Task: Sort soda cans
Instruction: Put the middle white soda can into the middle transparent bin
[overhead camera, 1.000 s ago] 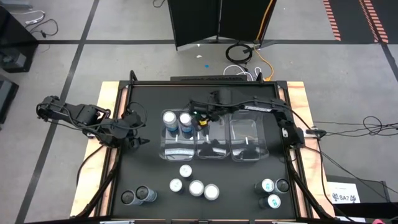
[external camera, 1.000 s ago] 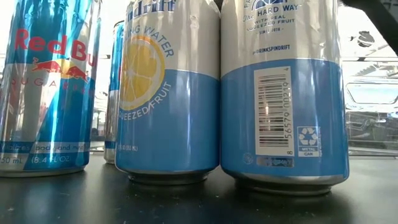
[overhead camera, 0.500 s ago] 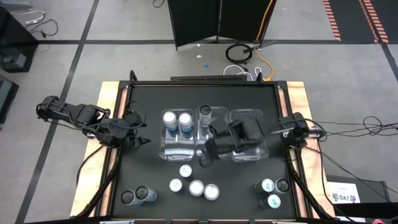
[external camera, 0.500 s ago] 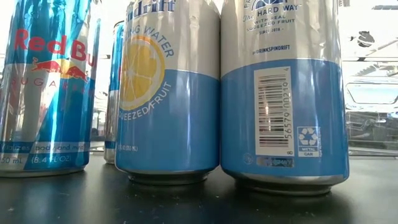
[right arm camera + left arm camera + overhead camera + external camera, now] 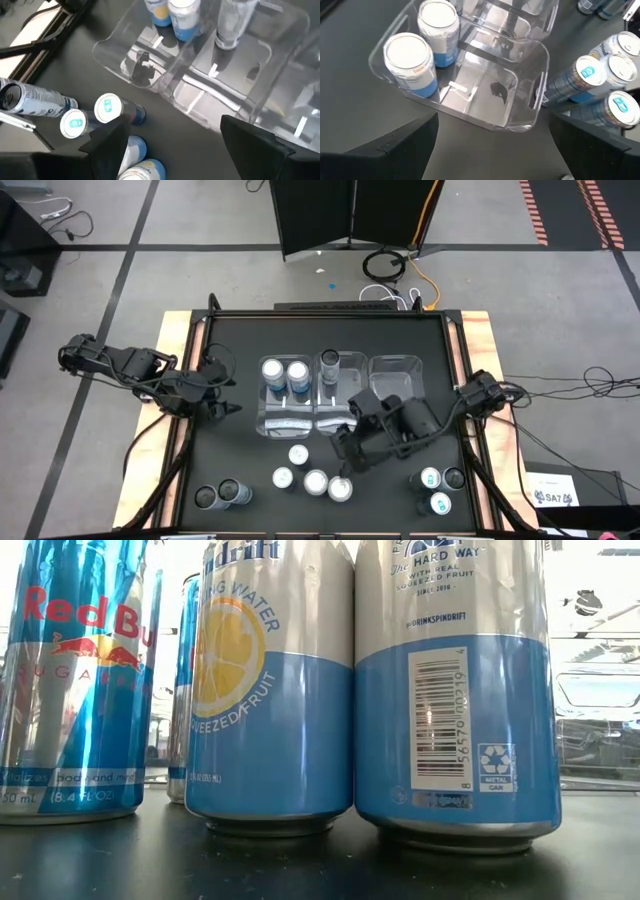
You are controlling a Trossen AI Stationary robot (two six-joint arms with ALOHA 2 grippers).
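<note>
The right gripper (image 5: 343,467), jaws spread and empty, hangs above 4 loose soda cans (image 5: 313,480) at the table's front, likely picking next. 3 cans already stand in the clear bins (image 5: 395,427). The left gripper (image 5: 222,408) waits wide beside them.

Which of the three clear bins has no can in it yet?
The right-hand bin, nearest the right arm's side of the table. The left bin holds two blue-sided cans and the middle bin holds one dark can.
</note>
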